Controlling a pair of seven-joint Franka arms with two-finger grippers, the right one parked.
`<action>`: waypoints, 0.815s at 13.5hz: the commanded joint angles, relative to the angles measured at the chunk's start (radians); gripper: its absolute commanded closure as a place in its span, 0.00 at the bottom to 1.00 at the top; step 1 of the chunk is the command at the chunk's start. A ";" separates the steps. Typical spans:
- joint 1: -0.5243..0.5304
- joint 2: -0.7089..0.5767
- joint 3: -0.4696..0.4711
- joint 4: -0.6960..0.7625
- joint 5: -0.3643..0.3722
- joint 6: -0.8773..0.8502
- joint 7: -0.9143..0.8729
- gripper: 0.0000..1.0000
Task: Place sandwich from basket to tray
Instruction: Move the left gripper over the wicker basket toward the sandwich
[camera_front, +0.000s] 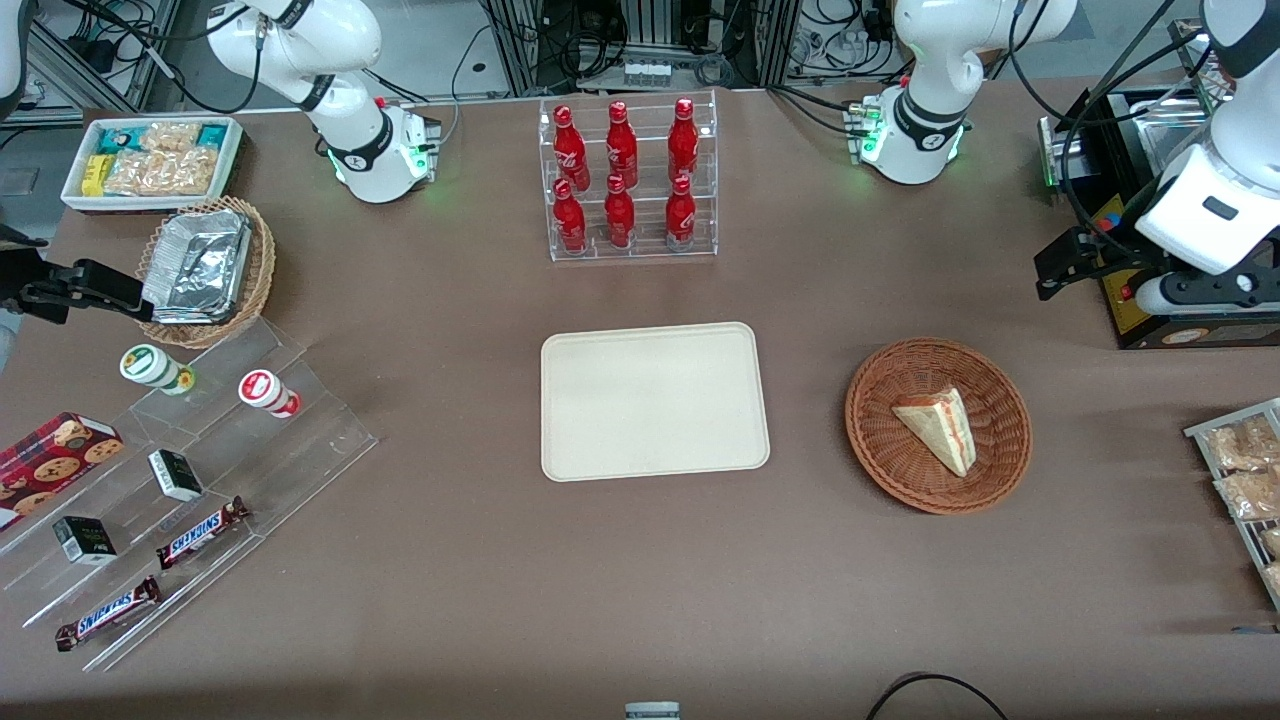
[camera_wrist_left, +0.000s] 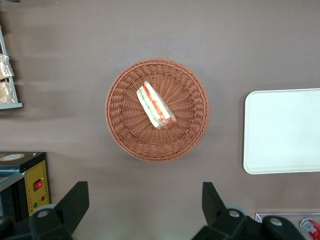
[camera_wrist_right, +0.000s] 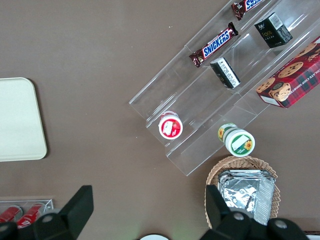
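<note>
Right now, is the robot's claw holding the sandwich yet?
Gripper: open, holding nothing, up above the table beside the basket; the sandwich lies in it.

Brown desk, tray mid-desk, basket toward working arm's end, bottle rack, claw raised above desk, clear stepped shelf

Gripper hung high w/ fingers spread; bare tabletop lay btw basket & tray, no obstacles.
</note>
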 joint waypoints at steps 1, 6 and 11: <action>-0.007 0.018 0.011 0.051 -0.009 -0.054 0.017 0.00; -0.004 0.055 0.013 0.054 0.002 -0.034 0.015 0.00; -0.007 0.078 0.008 -0.059 0.031 0.082 -0.092 0.00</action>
